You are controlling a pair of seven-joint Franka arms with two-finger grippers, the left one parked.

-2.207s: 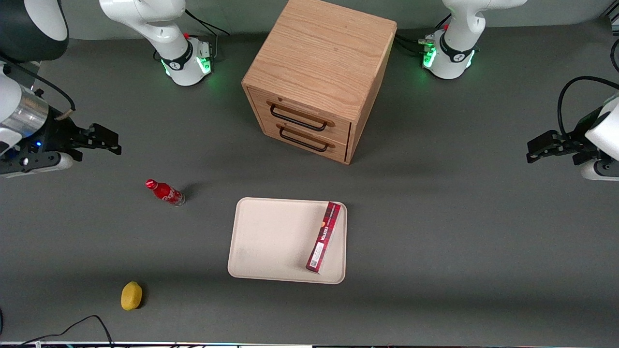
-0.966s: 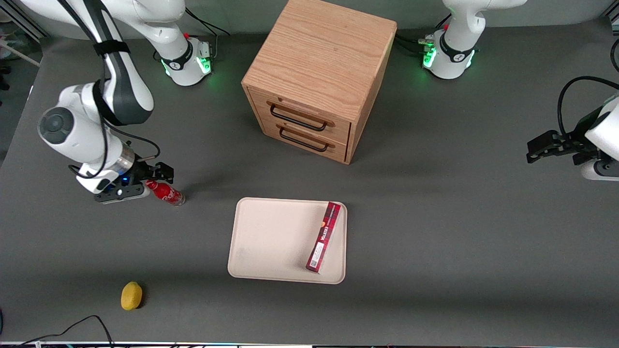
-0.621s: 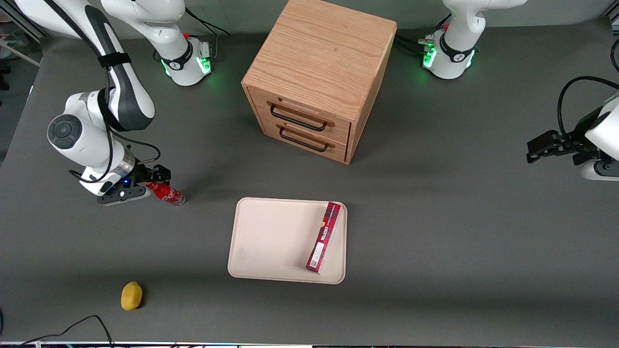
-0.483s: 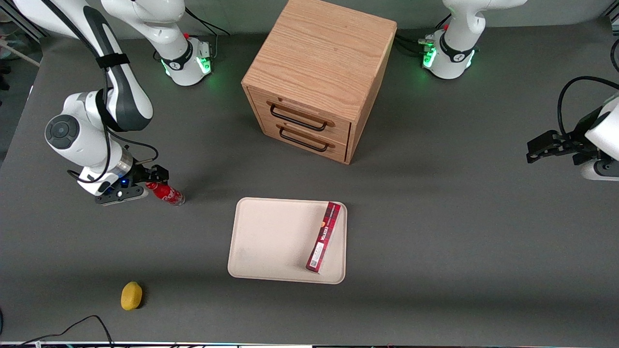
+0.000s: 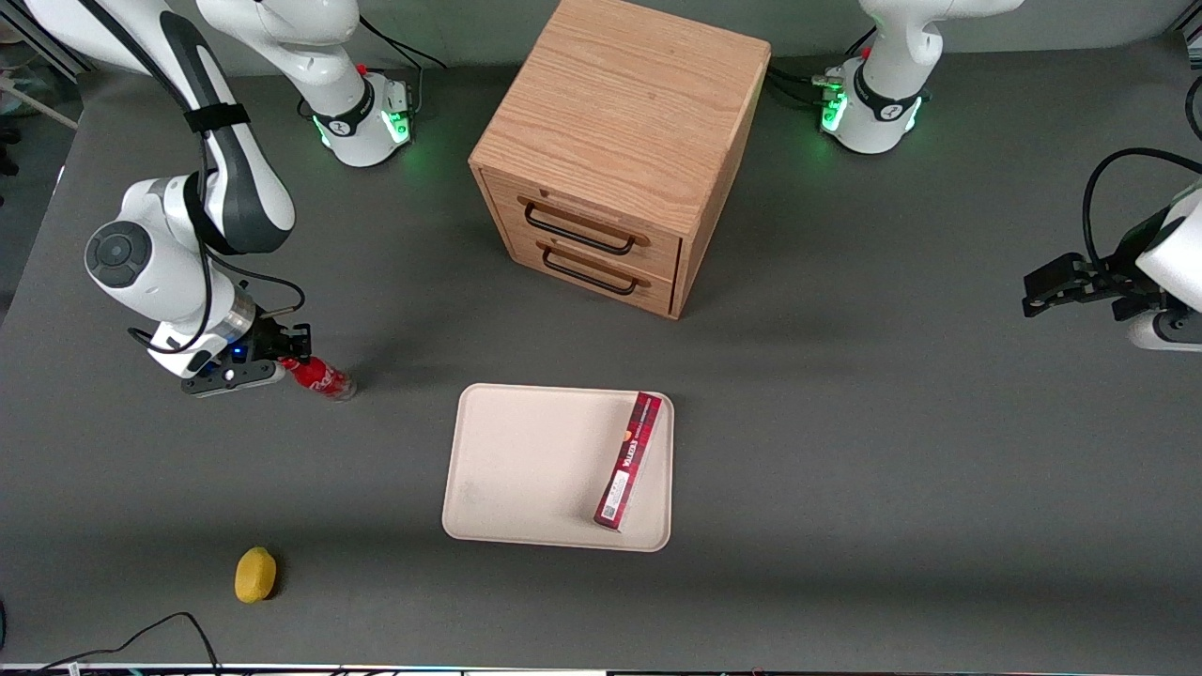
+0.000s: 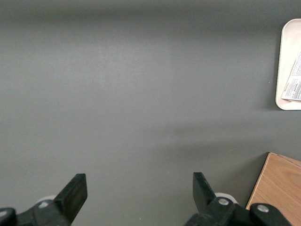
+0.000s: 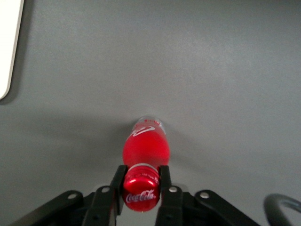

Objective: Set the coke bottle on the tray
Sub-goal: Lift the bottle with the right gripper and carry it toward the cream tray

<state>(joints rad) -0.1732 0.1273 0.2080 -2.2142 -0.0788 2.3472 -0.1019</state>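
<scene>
**Entry: coke bottle at pickup, cap in grip**

- Gripper (image 5: 293, 358): at 9 o'clock from the tray, down at bottle-cap height. The wrist view shows the fingers (image 7: 118, 178) closed against both sides of the red cap.
- Coke bottle (image 5: 320, 377): standing on the grey table, toward the working arm's end, well apart from the tray; cap and label seen from above in the wrist view (image 7: 144, 148).
- Lemon (image 5: 254, 574): on the table at 7 o'clock from the bottle, nearer the front camera.
- Tray (image 5: 526, 460): bare cream floor over most of its area.
- Dark-red box (image 5: 628, 460): lying on the tray along its edge toward the parked arm.
- Wooden drawer unit (image 5: 615, 155): at 12 o'clock from the tray.

Step judged: grasp made, lift not begun. Next move calls for a straight lift, carry toward 3 o'clock, and set-down on the bare tray floor, clear of the box.
</scene>
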